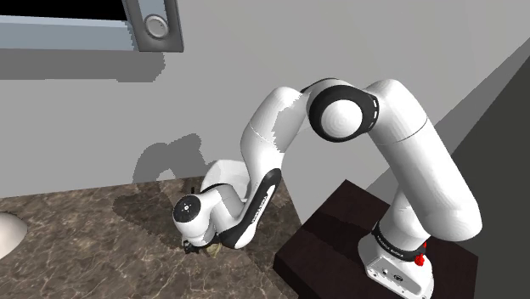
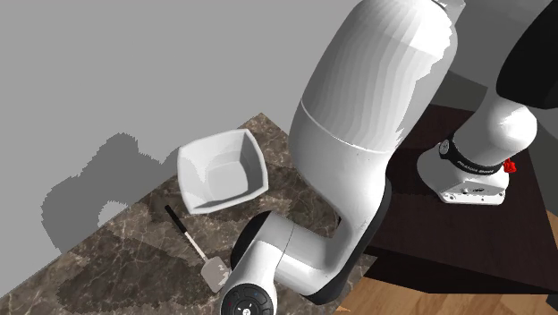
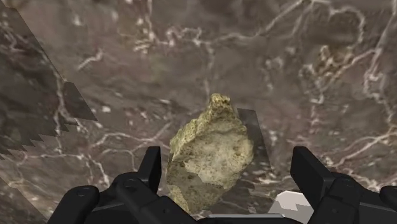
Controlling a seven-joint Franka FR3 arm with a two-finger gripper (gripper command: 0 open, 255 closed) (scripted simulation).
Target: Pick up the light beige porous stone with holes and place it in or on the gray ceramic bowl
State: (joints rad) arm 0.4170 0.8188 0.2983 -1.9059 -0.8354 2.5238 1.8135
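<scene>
1. The white arm is folded right down over the dark marbled counter (image 1: 85, 229), with the tool (image 3: 230, 167) hanging low above the surface.
2. The two black fingers (image 3: 151, 168) stand well apart and grip nothing.
3. The stone (image 3: 213, 153), a yellowish-beige pitted lump, lies on the counter between the fingers, nearer one than the other. I can't tell whether it touches that finger.
4. The bowl (image 2: 198, 174) is pale grey-white with squared corners. It sits upright on the counter, apart from the stone.
5. A spatula (image 2: 215, 274) with a black handle lies flat between the bowl and the arm's wrist.
</scene>
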